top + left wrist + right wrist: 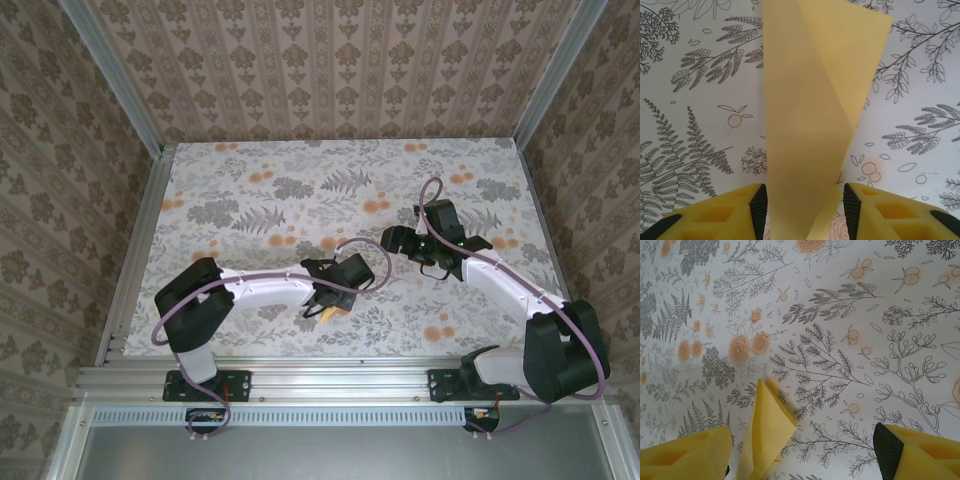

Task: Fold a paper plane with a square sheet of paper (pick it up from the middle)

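The yellow paper (805, 125) is folded with creases into a long, narrow shape. In the left wrist view it runs up from between the jaws of my left gripper (804, 200), which is closing on its near end. It stands raised above the printed table. In the right wrist view a pointed folded end of the paper (765, 425) sits just beside the left finger (690, 455) of my right gripper (802, 440), which is wide open and not holding it. From above, the left gripper (328, 305) is at the near middle. The right gripper (392, 240) is a little beyond and to its right.
The table (250, 190) is covered with a grey fern and orange flower print. Wallpapered walls close off the left, back and right sides. An aluminium rail (330, 378) runs along the near edge by the arm bases.
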Action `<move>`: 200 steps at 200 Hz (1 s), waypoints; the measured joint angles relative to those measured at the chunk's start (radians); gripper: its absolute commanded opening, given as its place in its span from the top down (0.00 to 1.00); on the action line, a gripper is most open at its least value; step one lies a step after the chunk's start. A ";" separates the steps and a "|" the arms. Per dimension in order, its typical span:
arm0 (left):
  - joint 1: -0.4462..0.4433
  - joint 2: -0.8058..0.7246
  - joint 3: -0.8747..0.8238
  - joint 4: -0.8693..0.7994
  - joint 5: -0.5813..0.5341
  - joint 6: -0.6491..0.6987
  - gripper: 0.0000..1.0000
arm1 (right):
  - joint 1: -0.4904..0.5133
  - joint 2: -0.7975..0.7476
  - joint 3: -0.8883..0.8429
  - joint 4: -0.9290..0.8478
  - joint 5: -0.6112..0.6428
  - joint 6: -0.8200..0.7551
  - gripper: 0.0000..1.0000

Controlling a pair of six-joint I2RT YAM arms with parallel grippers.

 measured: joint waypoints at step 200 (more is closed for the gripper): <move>0.172 -0.202 -0.243 0.445 0.200 -0.220 1.00 | 0.023 -0.131 -0.131 0.025 -0.069 0.054 0.29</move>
